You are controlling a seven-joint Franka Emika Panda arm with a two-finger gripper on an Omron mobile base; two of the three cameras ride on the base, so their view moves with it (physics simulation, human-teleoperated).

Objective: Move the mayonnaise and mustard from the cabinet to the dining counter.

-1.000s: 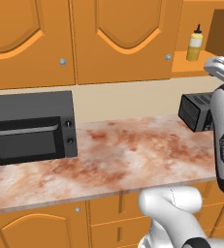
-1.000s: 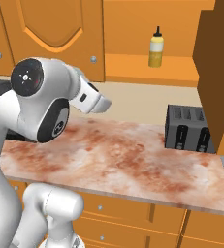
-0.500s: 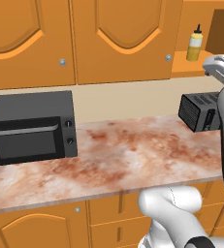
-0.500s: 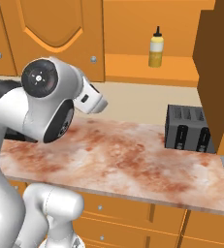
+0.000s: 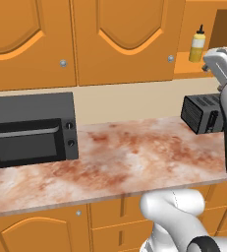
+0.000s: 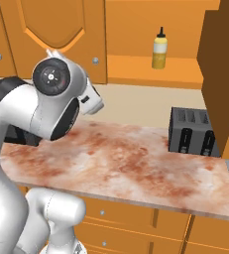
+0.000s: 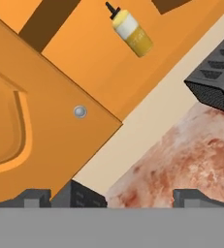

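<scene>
Here the mustard (image 6: 159, 49) stands upright on the orange shelf inside the open cabinet (image 6: 150, 67), in the upper middle of the right base view; in the left base view it sits in the upper right corner (image 5: 197, 44), just right of the closed arched doors. In the hand view the bottle (image 7: 130, 31) appears near the top centre, tilted by the roll of the camera, its black nozzle pointing to the upper left.

The gripper (image 7: 111, 197) lies at the bottom of the hand view, its two dark fingertips (image 7: 33, 197) spread wide near the lower left and lower right, with nothing between them and nothing held. The mustard is well apart from it, far up the frame, with the cabinet's shelf edge, a strip of pale wall and the marbled table (image 7: 191, 155) between.

In the left base view the hand shows at the right edge, just below and right of the bottle. A dark toaster (image 6: 193, 131) stands on the table at the right of the right base view, below the shelf. A black microwave (image 5: 34, 128) sits on the table at the left of the left base view. One closed door's silver knob (image 7: 80, 112) shows left of centre in the hand view.
</scene>
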